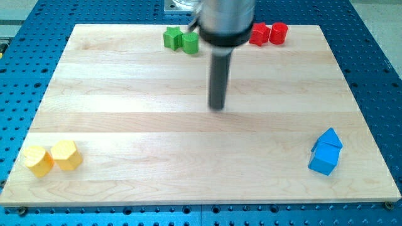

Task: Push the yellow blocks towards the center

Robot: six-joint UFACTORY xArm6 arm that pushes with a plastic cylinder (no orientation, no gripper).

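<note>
Two yellow blocks sit side by side near the board's bottom left corner: a yellow hexagonal block (66, 155) and a smaller yellow block (38, 161) on its left, touching it. My tip (217, 107) is moving near the middle of the wooden board (125, 119), far to the upper right of the yellow blocks and touching no block.
A green star-like block (172, 38) and a green cylinder (190, 43) sit at the top, left of the rod. Two red blocks (269, 33) sit at the top right. Two blue blocks (326, 152) sit at the right, near the bottom.
</note>
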